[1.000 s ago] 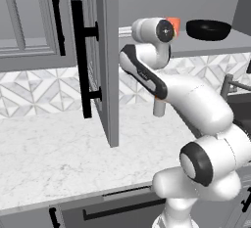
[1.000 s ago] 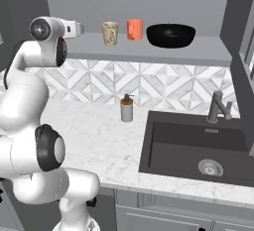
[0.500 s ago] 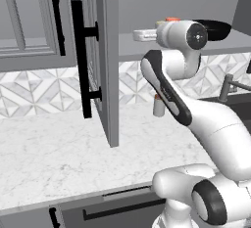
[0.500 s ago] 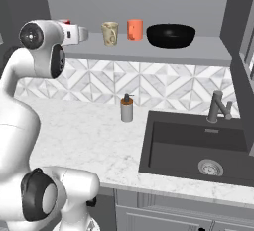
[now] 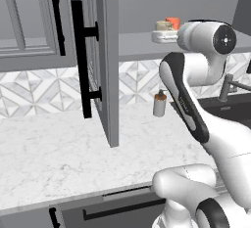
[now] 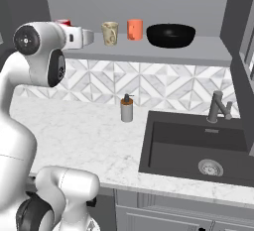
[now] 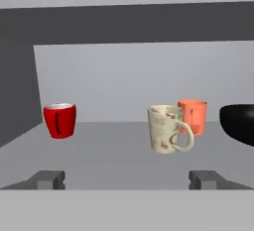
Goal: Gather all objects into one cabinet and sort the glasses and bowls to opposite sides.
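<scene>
The beige mug (image 7: 167,128) stands on the cabinet shelf (image 7: 119,150) just ahead of the gripper (image 7: 128,179), a little right of its centre line, handle to the right. The orange cup (image 7: 194,116) sits close behind it to the right, the black bowl (image 7: 239,123) farther right. The red mug (image 7: 60,120) stands ahead to the left. The gripper's fingers are spread wide, empty.

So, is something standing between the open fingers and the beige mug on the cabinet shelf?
Nothing visible does. In the hand view, bare grey shelf lies between the fingers and the beige mug; the orange cup stands behind it.
</scene>
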You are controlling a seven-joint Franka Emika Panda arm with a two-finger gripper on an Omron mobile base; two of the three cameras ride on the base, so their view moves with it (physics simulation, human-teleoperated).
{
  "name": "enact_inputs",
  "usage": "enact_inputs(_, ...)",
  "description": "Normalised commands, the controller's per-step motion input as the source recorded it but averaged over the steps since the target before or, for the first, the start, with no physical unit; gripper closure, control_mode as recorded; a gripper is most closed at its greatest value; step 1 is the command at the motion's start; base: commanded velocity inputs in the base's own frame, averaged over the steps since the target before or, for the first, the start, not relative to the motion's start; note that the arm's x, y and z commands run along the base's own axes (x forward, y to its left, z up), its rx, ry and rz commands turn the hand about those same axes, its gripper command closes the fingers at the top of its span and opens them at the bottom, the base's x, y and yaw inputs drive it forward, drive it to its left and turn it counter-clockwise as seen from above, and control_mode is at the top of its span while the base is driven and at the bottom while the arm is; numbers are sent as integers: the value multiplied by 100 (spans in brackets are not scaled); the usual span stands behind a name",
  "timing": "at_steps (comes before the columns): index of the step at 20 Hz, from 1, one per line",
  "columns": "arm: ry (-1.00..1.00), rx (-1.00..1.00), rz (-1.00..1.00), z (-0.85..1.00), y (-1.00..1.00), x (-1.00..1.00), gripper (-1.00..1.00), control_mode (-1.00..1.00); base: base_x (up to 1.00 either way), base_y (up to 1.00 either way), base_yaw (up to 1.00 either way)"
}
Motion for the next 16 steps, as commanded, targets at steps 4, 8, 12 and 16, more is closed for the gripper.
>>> enact_inputs(4, 4, 0, 0, 17, -44, -44, -100, -100, 0, 0, 0)
enact_inputs(8, 8, -4, 0, 8, -42, -24, -100, -100, 0, 0, 0)
enact_inputs(12, 11, -9, 0, 2, -35, -14, -100, -100, 0, 0, 0)
enact_inputs(16, 13, -10, -1, 1, -20, -4, -100, -100, 0, 0, 0)
